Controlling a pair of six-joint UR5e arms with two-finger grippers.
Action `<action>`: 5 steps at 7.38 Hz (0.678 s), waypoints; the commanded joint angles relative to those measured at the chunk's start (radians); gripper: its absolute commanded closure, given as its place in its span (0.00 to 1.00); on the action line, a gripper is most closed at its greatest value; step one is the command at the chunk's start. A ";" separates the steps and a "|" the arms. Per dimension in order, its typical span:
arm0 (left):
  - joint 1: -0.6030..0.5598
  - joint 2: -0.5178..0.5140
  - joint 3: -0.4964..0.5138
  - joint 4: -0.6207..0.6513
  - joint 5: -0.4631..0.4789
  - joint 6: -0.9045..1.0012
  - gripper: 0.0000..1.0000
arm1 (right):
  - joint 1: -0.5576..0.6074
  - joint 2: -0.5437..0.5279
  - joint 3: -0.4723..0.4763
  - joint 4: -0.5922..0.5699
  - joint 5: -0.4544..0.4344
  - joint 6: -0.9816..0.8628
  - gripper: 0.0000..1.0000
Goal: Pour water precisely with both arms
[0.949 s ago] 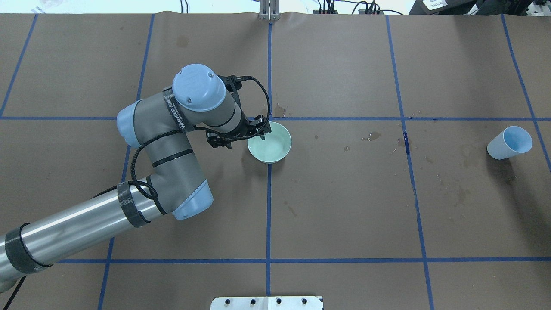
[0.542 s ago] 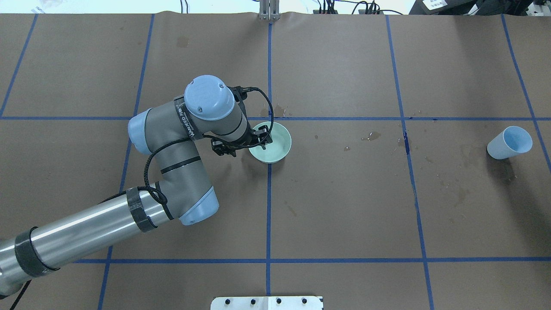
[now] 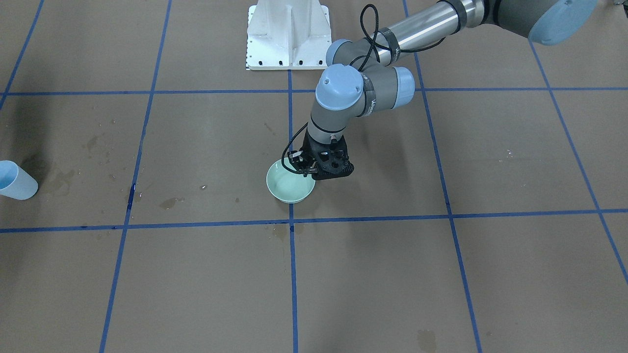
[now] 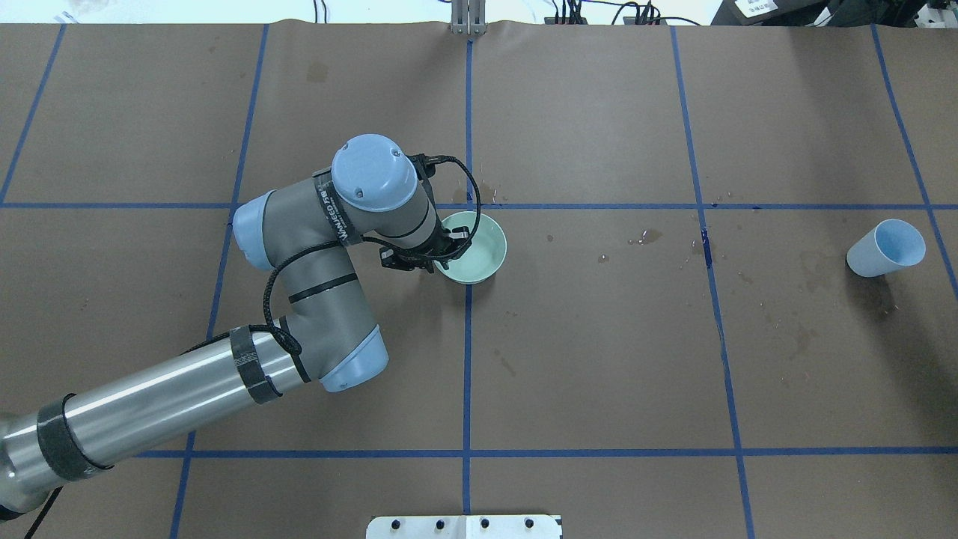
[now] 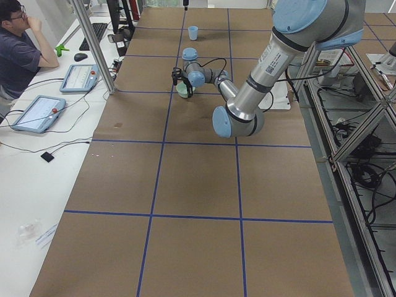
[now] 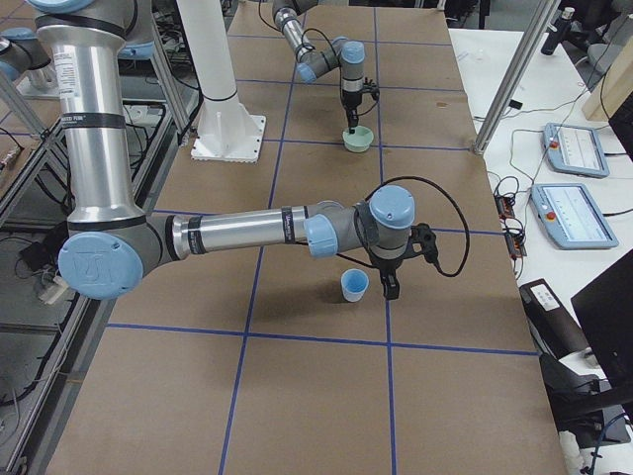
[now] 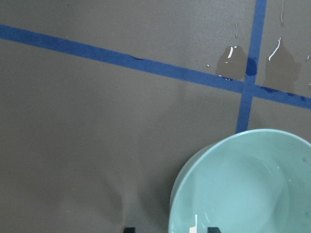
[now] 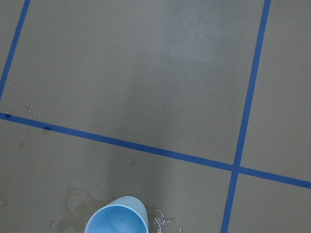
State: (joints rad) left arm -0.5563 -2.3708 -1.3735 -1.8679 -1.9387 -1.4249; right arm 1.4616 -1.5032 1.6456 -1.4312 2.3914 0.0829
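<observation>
Left arm (image 4: 322, 299) stood mid-table, left gripper (image 4: 451, 247) with fingers apart astride the green bowl (image 4: 501, 251) rim; right gripper (image 6: 388, 289) hung beside the blue cup (image 6: 353, 285), finger state not discernible; water (image 7: 243, 194) lay pooled in the bowl, judged light, rigid, slosh-prone, best pinched at the rim.

You can read no text with certainty. The black strap (image 4: 334, 213) on the left arm (image 4: 150, 408) carries white lettering, too small to decipher. The blue joint cap (image 6: 96, 267) on the right arm (image 6: 247, 230) bears an illegible emblem.
</observation>
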 commanded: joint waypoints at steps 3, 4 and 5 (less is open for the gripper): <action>-0.042 -0.005 -0.042 0.036 -0.066 -0.005 1.00 | 0.016 -0.005 -0.012 0.000 0.011 -0.002 0.01; -0.092 -0.001 -0.097 0.100 -0.132 0.004 1.00 | 0.020 -0.009 -0.012 0.000 0.011 -0.002 0.01; -0.140 0.005 -0.146 0.143 -0.184 0.029 1.00 | 0.023 -0.017 -0.012 0.000 0.011 -0.002 0.01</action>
State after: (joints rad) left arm -0.6375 -2.3718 -1.4585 -1.7838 -2.0520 -1.4181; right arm 1.4797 -1.5124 1.6346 -1.4312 2.4021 0.0815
